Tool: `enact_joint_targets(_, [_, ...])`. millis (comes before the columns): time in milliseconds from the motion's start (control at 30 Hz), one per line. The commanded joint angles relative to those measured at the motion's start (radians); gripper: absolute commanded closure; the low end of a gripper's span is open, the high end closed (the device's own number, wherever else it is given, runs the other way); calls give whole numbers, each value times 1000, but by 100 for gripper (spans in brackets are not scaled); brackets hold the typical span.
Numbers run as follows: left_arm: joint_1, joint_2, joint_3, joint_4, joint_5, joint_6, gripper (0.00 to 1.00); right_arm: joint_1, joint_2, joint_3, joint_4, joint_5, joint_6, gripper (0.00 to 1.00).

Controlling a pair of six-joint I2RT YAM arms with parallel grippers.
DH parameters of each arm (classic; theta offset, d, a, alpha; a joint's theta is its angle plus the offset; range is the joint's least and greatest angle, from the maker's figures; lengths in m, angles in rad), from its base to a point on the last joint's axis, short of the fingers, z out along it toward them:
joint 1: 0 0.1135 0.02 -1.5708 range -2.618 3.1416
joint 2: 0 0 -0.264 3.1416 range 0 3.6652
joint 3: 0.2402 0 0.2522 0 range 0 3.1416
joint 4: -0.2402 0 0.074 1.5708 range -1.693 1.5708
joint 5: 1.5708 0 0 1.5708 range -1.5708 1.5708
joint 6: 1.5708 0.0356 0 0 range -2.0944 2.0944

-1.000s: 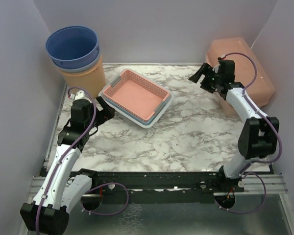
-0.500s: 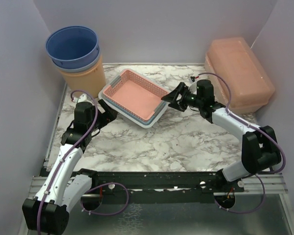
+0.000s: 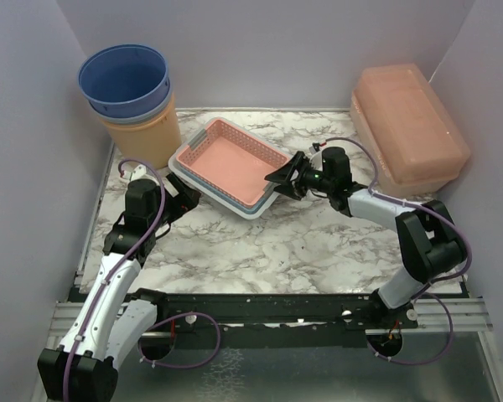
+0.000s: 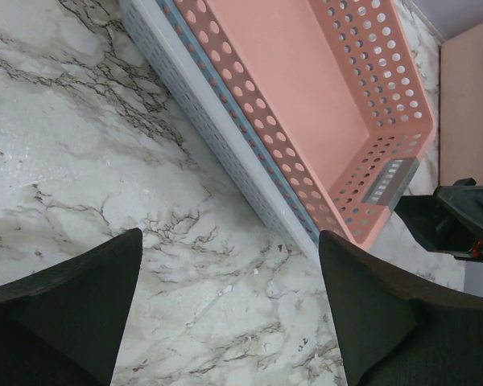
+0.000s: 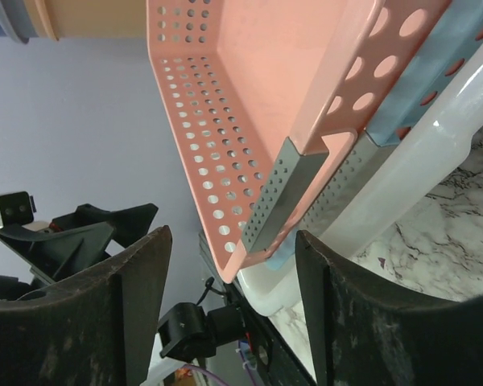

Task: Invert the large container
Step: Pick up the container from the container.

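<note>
Lavender walls (image 3: 277,50) enclose a white marble table (image 3: 302,243) with grey veins, seen from above and behind two robot arms. At the far right corner, against the right wall, sits a translucent peach-orange box with rounded corners, well apart from both arms. Near the table's middle, a pink perforated basket (image 3: 230,163) is nested in a blue one and a white one. A stack of round buckets (image 3: 127,84), blue on top and orange at the bottom, stands at the far left corner. From its base at the near left, the left arm leans forward along the left side, and the left gripper (image 3: 184,194) stands low over the marble just beside the basket's left end. Its fingers (image 4: 72,297) are spread wide, with only bare table between them. From its base at the near right, the right arm rises to a bent elbow, and its forearm stretches leftward across the table. The right gripper (image 3: 285,177) sits at the basket's right end with its dark fingers (image 5: 105,314) apart. The basket's grey handle tab (image 5: 278,197) lies in the gap between them, and no contact is visible.
</note>
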Motion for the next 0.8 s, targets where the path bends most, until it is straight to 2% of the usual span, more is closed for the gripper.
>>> enact_joint_targets(0, [-3,-17,9,18,4,-5,9,5,51,33,60,-44,12,34])
enact_joint_targets(133, [-4,-36,13,20,-12,-2,9,5,107,63,78,-49,55,35])
enact_joint_targets(233, [-3,-47,15,20,-11,2,9,12,156,29,264,-82,139,38])
enact_joint_targets(267, [-3,-49,14,20,-5,5,9,13,166,3,331,-84,172,40])
enact_joint_targets(333, [-4,-49,15,20,15,15,9,14,185,-14,398,-82,220,51])
enact_joint_targets(467, [-3,-40,13,20,51,15,9,20,190,-28,476,-69,251,54])
enact_joint_targets(567, [-3,-38,10,19,56,11,10,23,191,-56,557,-42,292,64])
enact_joint_targets(667, [-4,-38,14,20,54,11,10,25,183,-76,643,-19,318,70])
enact_joint_targets(767, [-3,-34,21,19,46,12,10,27,189,-66,691,-30,325,70])
